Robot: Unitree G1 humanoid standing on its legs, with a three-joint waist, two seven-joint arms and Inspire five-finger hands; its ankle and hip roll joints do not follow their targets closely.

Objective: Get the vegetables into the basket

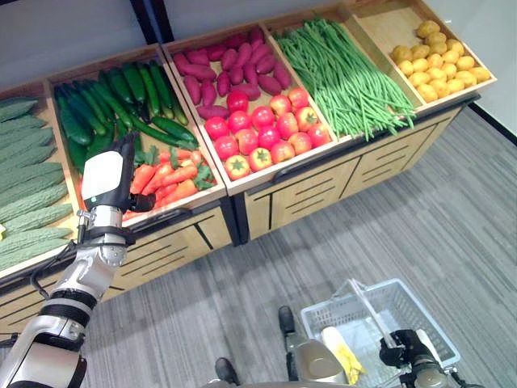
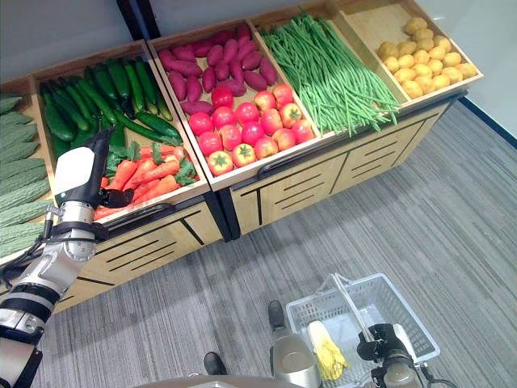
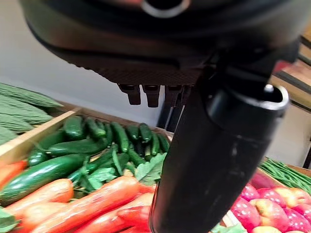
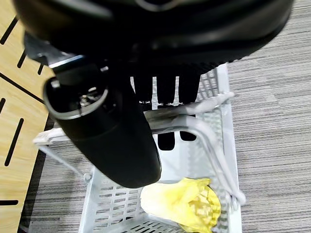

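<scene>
Right hand, nearest you at 5 o'clock in the head views, has its fingers curled round the handle of the basket, which hangs over the grey floor. Inside lies one yellow item, possibly corn; you cannot confirm the type.

Left hand sits further out at 9 o'clock, over the carrots in the front of the wooden bin. Its fingers look straight and relaxed in the wrist view, holding nothing; the thumb hangs just above a carrot. Cucumbers lie behind, tomatoes at 12, beans and potatoes out at 1 to 2 o'clock.

Risks, as judged: carrots are piled and overlapping, so a grasp may drag a neighbour over the bin's front lip. Leafy tops could snag the fingers. The basket sits well apart from the bin, so a long carry with a weak grip may drop the carrot.
</scene>
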